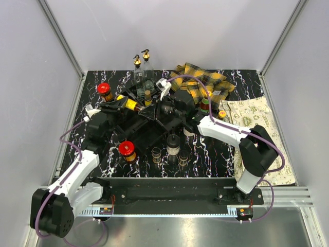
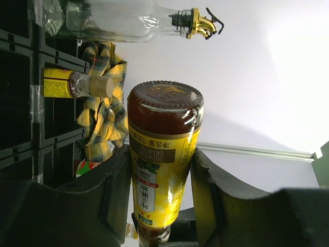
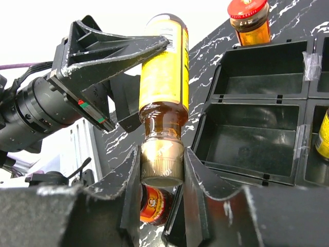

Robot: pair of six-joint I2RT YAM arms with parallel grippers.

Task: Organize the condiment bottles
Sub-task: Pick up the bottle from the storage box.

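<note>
The sauce bottle, held aloft above the tray, is clamped round its label by the left gripper and at its cap by the right gripper, and, judged rigid, smooth and liquid-heavy, is best gripped mid-body.

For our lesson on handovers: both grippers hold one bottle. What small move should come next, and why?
Probably open the left gripper. The right gripper is shut on the cap of the bottle, so it can likely carry it alone to an empty compartment of the tray.
</note>
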